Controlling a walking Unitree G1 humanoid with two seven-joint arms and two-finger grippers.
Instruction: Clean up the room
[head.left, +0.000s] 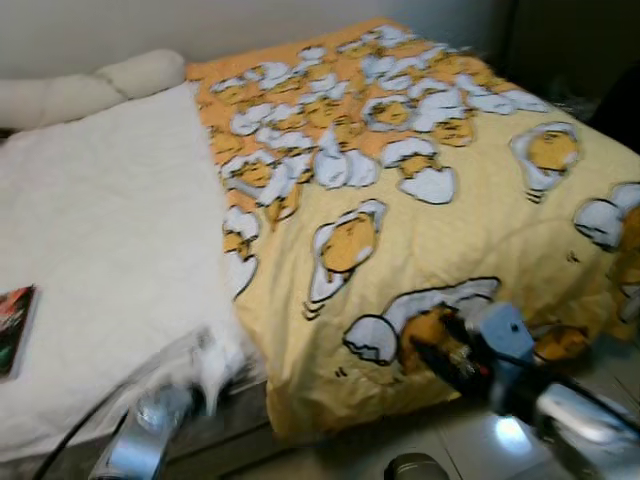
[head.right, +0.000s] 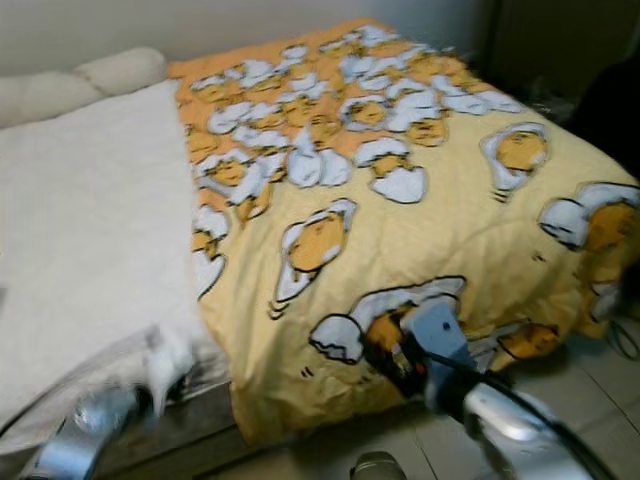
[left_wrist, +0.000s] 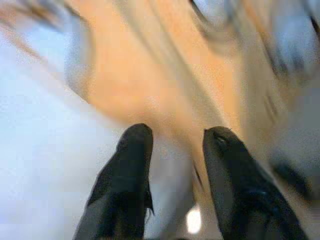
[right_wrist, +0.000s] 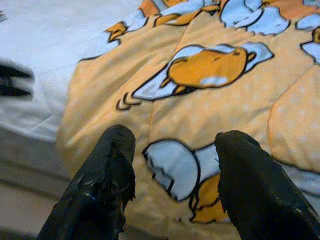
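Note:
A yellow blanket (head.left: 420, 200) printed with cartoon egg figures covers the right part of the bed and hangs over its front edge. A white sheet (head.left: 110, 230) covers the left part. My right gripper (head.left: 440, 358) hovers at the blanket's front edge. In the right wrist view the right gripper (right_wrist: 175, 137) is open, with the blanket (right_wrist: 200, 100) just beyond its fingertips and nothing between them. My left gripper (head.left: 205, 388) is blurred at the sheet's front corner. In the left wrist view the left gripper (left_wrist: 177, 137) stands open over blurred fabric.
Pale pillows (head.left: 90, 85) lie at the head of the bed. A book (head.left: 14, 325) rests on the sheet at the far left. Tiled floor (head.left: 470, 440) runs along the bed's front. Dark furniture (head.left: 570, 50) stands at the back right.

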